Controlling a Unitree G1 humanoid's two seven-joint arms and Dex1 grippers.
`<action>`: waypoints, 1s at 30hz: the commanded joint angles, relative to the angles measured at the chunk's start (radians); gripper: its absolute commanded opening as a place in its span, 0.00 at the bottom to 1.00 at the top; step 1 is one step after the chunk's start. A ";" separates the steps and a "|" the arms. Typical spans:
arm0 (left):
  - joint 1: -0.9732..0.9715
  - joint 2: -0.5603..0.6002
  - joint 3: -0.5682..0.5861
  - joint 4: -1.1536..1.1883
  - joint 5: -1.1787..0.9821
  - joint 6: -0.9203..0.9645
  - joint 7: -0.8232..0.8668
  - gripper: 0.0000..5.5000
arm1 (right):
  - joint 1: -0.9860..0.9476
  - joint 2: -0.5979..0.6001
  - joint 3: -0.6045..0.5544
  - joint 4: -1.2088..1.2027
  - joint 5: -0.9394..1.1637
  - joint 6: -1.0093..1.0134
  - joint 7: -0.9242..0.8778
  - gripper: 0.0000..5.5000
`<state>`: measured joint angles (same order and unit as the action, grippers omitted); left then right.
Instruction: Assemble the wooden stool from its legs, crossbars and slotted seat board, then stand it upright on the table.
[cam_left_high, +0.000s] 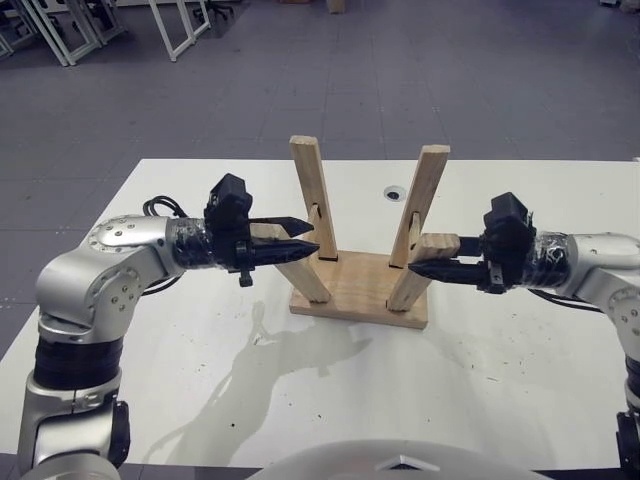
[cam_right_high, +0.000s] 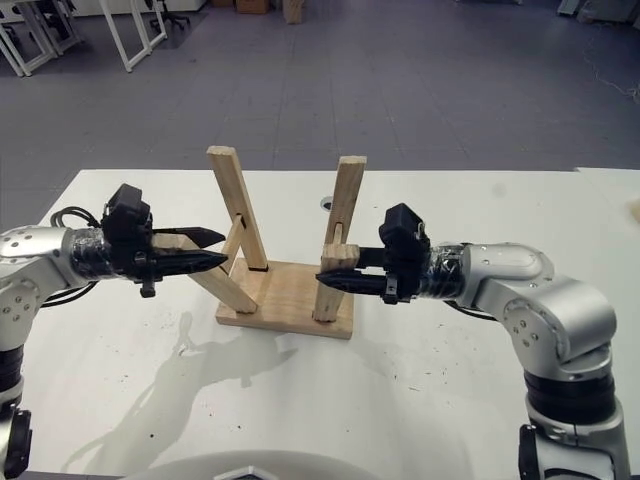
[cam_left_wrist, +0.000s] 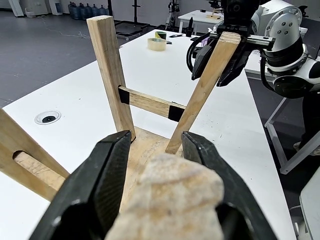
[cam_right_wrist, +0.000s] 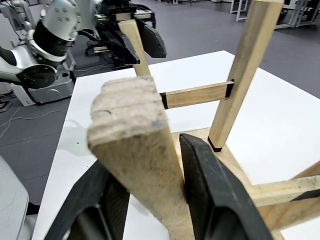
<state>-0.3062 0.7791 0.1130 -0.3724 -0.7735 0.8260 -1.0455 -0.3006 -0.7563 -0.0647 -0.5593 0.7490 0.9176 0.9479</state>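
Left tool (cam_left_wrist: 157, 144) close up, black fingers (cam_left_wrist: 107, 170) clamped on the pale end of near leg (cam_left_wrist: 167, 200). Beyond, upright leg (cam_left_wrist: 112, 75) and slanted far leg (cam_left_wrist: 200, 95) stand on seat board (cam_left_wrist: 142, 150), joined by crossbar (cam_left_wrist: 150, 102). Right tool (cam_left_wrist: 220, 55) grips far leg's top. Tape roll (cam_left_wrist: 156, 44) on white bench (cam_left_wrist: 80, 95).

the two head views look forward and down from above the near edge of the table (cam_left_high: 520, 380), taking in most of its top, the upturned stool (cam_left_high: 360, 292) at mid-table and the grey floor (cam_left_high: 400, 60) beyond the far edge. each wrist view sits very close behind its own gripper, the left gripper (cam_left_wrist: 157, 137) and the right gripper (cam_right_wrist: 145, 155), facing level across the stool toward the opposite arm, so both share the stool between them.
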 joint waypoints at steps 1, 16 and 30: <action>0.086 0.071 -0.030 -0.015 -0.117 0.183 -0.045 0.33 | 0.045 -0.042 0.026 -0.010 0.078 0.172 -0.051 0.27; -0.527 -0.081 -0.057 0.787 -0.451 0.765 0.129 0.58 | -0.387 -0.002 0.120 0.859 0.834 0.574 -0.347 0.39; -0.696 -0.128 -0.089 1.348 0.030 0.419 -0.040 0.78 | -0.380 0.056 0.077 0.985 0.392 0.497 -0.160 0.71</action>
<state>-0.9477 0.6385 -0.0042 0.9399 -0.7673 1.2562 -1.0614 -0.7038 -0.6906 0.0210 0.4407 1.1823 1.4310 0.7712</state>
